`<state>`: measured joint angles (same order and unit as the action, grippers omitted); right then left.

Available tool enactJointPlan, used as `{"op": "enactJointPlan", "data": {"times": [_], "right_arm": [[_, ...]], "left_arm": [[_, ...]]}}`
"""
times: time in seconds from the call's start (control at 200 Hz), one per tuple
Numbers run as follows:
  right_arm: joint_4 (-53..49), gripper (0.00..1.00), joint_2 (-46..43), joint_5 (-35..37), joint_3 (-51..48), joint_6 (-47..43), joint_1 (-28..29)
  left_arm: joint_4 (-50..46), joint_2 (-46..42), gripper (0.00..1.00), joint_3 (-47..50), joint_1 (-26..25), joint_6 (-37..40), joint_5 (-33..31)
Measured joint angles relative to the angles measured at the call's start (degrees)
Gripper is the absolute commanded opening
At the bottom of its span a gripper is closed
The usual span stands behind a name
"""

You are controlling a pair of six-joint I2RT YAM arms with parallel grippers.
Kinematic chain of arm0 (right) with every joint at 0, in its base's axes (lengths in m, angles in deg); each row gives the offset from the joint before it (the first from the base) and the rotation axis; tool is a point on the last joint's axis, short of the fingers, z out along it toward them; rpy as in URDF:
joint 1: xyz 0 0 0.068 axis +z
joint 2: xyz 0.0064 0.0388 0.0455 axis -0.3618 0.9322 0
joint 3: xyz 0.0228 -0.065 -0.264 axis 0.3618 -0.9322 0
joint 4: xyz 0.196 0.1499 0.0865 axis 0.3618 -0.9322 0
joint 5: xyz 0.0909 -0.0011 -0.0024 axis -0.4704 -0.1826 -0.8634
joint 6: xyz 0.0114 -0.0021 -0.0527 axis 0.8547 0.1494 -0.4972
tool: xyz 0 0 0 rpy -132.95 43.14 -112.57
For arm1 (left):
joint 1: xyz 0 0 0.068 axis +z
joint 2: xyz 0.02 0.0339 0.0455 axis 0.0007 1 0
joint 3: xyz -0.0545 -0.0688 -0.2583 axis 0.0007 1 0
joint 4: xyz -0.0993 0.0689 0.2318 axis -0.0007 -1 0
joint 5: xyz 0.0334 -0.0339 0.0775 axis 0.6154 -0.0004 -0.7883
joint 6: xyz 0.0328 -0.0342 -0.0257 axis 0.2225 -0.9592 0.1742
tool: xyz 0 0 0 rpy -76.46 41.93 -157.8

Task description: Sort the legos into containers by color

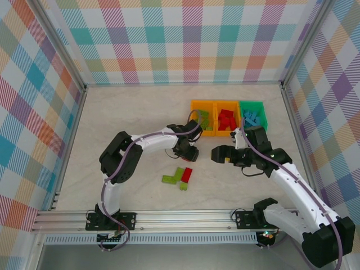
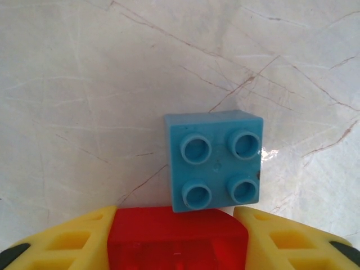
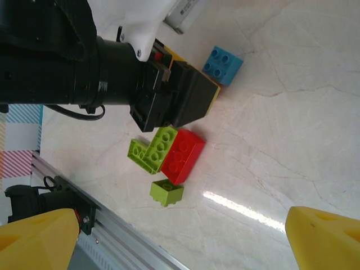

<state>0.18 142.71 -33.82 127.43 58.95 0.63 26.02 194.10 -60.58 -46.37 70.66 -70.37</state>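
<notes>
**While the left clamps red, the right gapes**

Where the left gripper (image 2: 177, 250) hangs low over the table (image 2: 84, 84), its fingers (image 2: 73, 239) press both sides of a red brick (image 2: 177, 225). A blue brick (image 2: 215, 169) lies flat, studs up, just ahead of those fingertips. The right gripper (image 3: 183, 239) is spread wide with nothing between its jaws. Ahead of it a green L (image 3: 151, 147) touches a loose red brick (image 3: 183, 156), and a small green brick (image 3: 167, 192) sits just beside them. The bins (image 1: 208, 134) stand beyond both grippers, with green, red and blue bricks each in their own compartment.
</notes>
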Motion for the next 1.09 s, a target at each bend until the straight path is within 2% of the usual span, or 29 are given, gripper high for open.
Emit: {"op": "enactJointPlan", "data": {"times": [0.14, 0.29, 0.48, 0.665, 0.875, 0.995, 1.095], "right_arm": [[1.75, 0.97, -0.55, -0.04, -0.44, -0.07, 0.00], [3.02, 0.99, -3.28, 1.97, -0.55, -0.26, 0.00], [6.05, 1.00, -13.33, 11.19, -3.78, -0.46, 0.00], [6.88, 1.00, -21.94, 18.97, -5.46, -0.26, 0.00], [5.09, 1.00, -23.08, 21.11, -5.46, 1.09, 0.00], [3.52, 1.00, -24.24, 21.64, -5.46, 1.73, 0.00], [2.67, 1.00, -25.44, 21.75, -5.46, 2.12, 0.00]], "left_arm": [[-0.57, -1.79, 0.47, 0.48, -0.04, 0.15, 2.14], [-0.15, -7.78, 0.45, -0.66, -0.07, 0.59, 3.28], [5.07, -8.44, 0.45, -13.14, -0.44, 3.45, 6.21], [9.20, 4.72, 0.47, -34.80, -1.18, 8.66, 5.99], [8.81, 24.81, 0.50, -57.37, -0.98, 13.29, 4.39], [9.11, 31.39, 0.55, -62.69, -0.68, 13.86, 2.43], [10.03, 33.33, 0.64, -63.23, -0.33, 13.90, 0.50]]}}
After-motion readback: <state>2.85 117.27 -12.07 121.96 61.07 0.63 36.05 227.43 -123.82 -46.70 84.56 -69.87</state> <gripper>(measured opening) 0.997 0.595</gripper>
